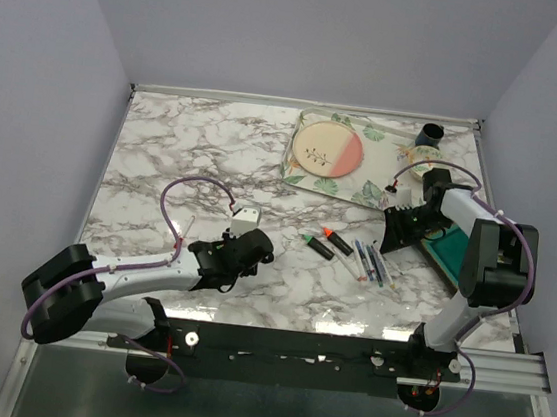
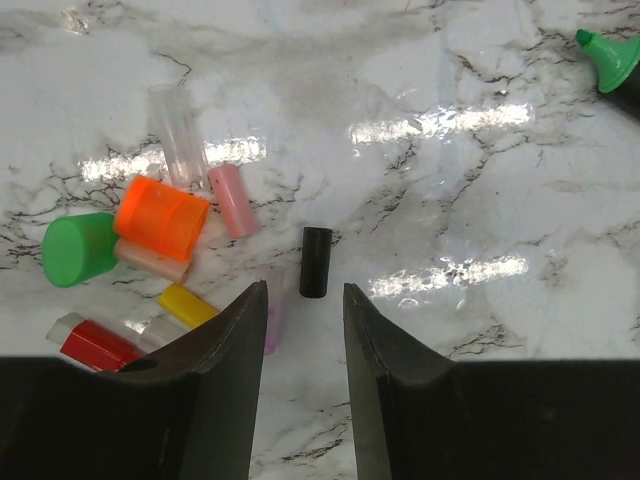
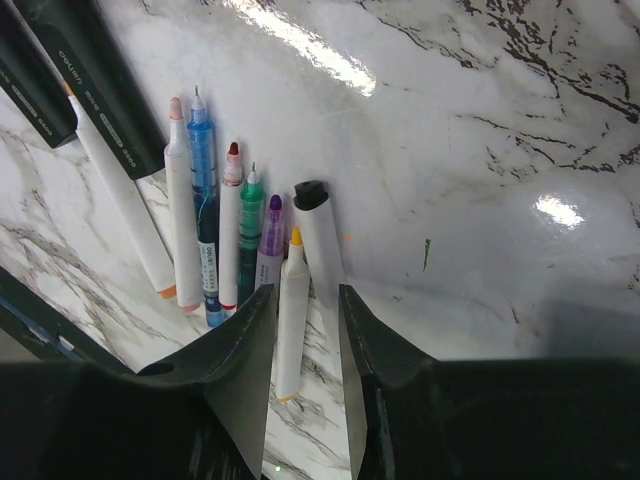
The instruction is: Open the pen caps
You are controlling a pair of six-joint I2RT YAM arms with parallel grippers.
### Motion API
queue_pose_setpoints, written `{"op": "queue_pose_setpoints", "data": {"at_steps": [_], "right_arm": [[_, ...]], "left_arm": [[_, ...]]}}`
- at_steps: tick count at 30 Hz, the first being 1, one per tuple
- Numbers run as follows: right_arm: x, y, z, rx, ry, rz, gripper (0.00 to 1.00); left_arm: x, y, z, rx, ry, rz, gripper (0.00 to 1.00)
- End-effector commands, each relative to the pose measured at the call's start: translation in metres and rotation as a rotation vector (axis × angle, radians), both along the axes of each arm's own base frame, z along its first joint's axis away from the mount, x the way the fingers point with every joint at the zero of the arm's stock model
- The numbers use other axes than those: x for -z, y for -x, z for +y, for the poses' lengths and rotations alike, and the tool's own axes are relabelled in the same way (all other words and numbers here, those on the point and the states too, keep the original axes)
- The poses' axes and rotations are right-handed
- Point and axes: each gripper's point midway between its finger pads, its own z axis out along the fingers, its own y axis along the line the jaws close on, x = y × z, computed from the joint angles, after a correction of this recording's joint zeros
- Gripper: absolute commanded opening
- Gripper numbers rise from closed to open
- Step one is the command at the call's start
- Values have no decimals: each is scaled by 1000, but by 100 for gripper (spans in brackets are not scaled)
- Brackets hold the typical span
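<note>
Your left wrist view alone shows caps: orange cap [image 2: 160, 217], green cap [image 2: 78, 248], pink cap [image 2: 233, 200], yellow cap [image 2: 187, 305] and red cap [image 2: 95, 345] clustered on table [image 2: 500, 200], left of left gripper [image 2: 304, 308]. Black cap [image 2: 315, 261] lies just beyond its released jaws. In top view, left arm covers caps. Your right wrist view shows bare-tipped pens [image 3: 215, 230] side by side. Right gripper [image 3: 305, 300] jaws parted, yellow-tipped pen [image 3: 291, 320] between them. Tray [image 1: 369, 191] far behind, top view only.

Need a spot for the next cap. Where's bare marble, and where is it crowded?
Bare: the far-left table, bordered by the tray and the left gripper; also the marble between the black cap and the green highlighter tip. Crowded: the cap pile left of that cap, and the pen row.
</note>
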Motion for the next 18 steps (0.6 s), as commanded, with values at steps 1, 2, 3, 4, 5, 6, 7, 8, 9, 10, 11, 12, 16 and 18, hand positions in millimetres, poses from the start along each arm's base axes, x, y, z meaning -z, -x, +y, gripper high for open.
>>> {"op": "queue_pose_setpoints", "data": {"at_steps": [1, 2, 3, 4, 5, 6, 7, 8, 9, 10, 11, 12, 16, 18], "right_arm": [[-14, -3, -3, -5, 20, -58, 40], [-16, -5, -3, -5, 21, -69, 41], [-18, -6, -3, -5, 21, -80, 41], [-20, -7, -3, -6, 18, -90, 41], [-25, -8, -2, -9, 18, -109, 43], [-27, -8, -2, -12, 13, -116, 43], [-29, -8, -1, -16, 10, -125, 44], [-34, -9, 0, -20, 5, -143, 46], [-37, -10, 1, -24, -4, -153, 46], [-41, -11, 1, -27, -9, -167, 46], [-43, -10, 2, -36, -15, -178, 46], [-50, -10, 5, -44, -29, -198, 46], [-70, -10, 12, -80, -71, -266, 47], [-77, -9, 16, -97, -94, -289, 47]], "left_arm": [[-34, -15, -6, -12, 101, -64, 47], [-36, -16, -5, -10, 115, -63, 50], [-37, -21, 2, -35, 129, -65, 52], [-44, -24, 4, -46, 159, -80, 53], [-46, -26, 6, -47, 187, -78, 56], [-43, -27, 12, -59, 196, -74, 57], [-48, -35, 23, -105, 226, -91, 59], [-50, -39, 27, -120, 247, -97, 61], [-47, -39, 33, -135, 260, -89, 61], [-51, -47, 48, -190, 275, -109, 62], [-51, -49, 55, -215, 278, -111, 64], [-50, -52, 65, -247, 275, -115, 64], [-53, -61, 105, -379, 265, -146, 68], [-48, -63, 125, -459, 246, -141, 68]]}}
